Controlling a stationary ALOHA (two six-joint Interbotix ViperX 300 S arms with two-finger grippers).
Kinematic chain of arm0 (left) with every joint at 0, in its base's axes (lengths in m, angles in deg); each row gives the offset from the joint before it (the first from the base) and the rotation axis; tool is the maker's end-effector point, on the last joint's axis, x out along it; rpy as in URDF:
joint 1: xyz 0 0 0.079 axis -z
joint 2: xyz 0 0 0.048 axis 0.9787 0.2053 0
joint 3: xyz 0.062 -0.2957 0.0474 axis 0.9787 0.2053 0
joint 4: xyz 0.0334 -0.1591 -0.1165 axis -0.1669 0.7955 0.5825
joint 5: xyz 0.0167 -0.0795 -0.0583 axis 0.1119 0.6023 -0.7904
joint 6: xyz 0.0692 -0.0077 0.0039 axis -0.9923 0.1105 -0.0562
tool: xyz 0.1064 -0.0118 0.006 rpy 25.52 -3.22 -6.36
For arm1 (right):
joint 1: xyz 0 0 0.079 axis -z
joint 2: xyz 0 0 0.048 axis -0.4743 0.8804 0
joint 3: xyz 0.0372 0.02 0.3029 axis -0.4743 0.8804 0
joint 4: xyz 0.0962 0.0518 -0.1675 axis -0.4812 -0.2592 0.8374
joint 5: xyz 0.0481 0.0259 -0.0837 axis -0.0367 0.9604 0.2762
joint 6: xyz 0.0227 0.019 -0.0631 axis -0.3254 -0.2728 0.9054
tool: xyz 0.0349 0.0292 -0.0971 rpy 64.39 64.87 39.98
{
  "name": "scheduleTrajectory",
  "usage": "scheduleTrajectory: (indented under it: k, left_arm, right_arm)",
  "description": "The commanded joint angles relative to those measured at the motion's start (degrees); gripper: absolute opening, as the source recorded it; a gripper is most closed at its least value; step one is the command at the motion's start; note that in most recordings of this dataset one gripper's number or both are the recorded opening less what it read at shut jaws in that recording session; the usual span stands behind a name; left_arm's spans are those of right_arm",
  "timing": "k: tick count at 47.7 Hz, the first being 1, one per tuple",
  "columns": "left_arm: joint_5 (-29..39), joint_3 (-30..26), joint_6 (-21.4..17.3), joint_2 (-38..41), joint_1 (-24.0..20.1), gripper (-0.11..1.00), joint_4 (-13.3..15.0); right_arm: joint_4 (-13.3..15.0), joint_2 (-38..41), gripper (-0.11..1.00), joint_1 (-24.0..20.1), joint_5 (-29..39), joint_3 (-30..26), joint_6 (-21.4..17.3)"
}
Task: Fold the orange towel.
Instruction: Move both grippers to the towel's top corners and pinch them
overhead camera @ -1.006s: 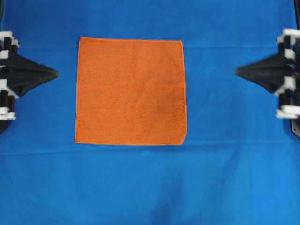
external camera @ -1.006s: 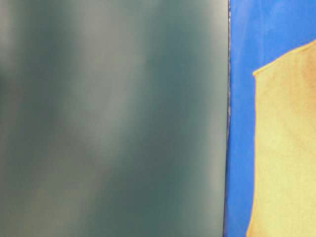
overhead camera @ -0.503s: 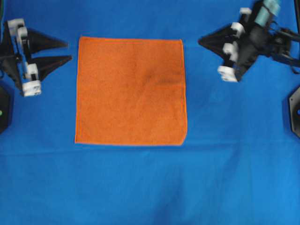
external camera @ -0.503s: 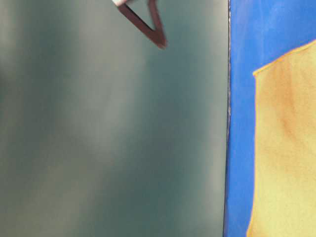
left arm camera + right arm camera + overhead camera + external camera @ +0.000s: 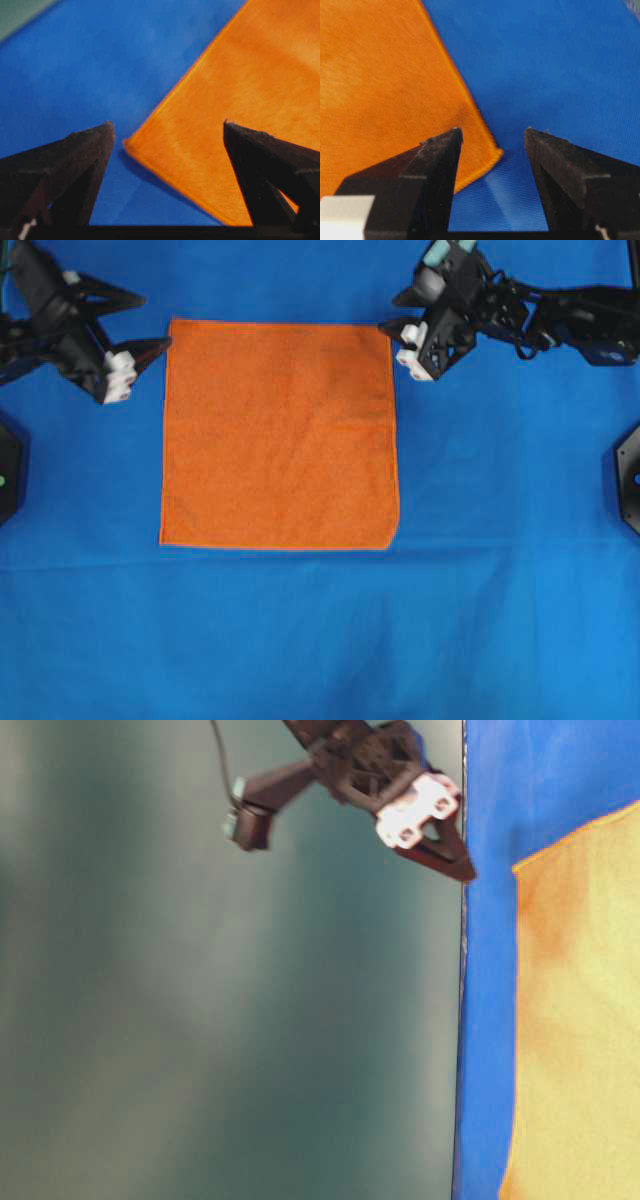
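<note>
Overhead view: orange towel [image 5: 279, 435] flat and unfolded on the blue cloth [image 5: 320, 640]. Both claws have swung in from the sides to its far corners and opened wide — left claw [image 5: 143, 323], right claw [image 5: 392, 312]. Grasp likely next.

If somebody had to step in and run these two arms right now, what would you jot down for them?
Left claw: open, empty, poised at the far-left corner of the square bright-orange terry towel.
Right claw: open, empty, at the towel's far-right corner.
Towel: lying flat and unfolded on the large blue cloth.
Done: nothing gripped, no fold made.
Left: probably grasp both far corners, then fold the towel over.
</note>
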Motion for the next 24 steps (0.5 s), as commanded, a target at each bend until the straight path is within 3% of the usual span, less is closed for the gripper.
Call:
scheduleTrajectory:
  k: [1,19,24]
  left_arm:
    - [-1.58,-2.29,-0.35,3.96,-0.7,0.92,0.09]
    - [-1.49,-6.15,-2.02,14.5,-3.43,0.9,0.0]
    - [-1.14,-6.33,-2.11,15.64,-3.78,0.83,0.0]
  right_arm:
    - [0.18,1.23,0.57,0.18,-1.32,-1.58,0.09]
    - [0.09,6.06,0.57,0.62,-3.08,-1.76,0.09]
    - [0.09,6.24,0.53,0.62,-3.69,-1.93,0.09]
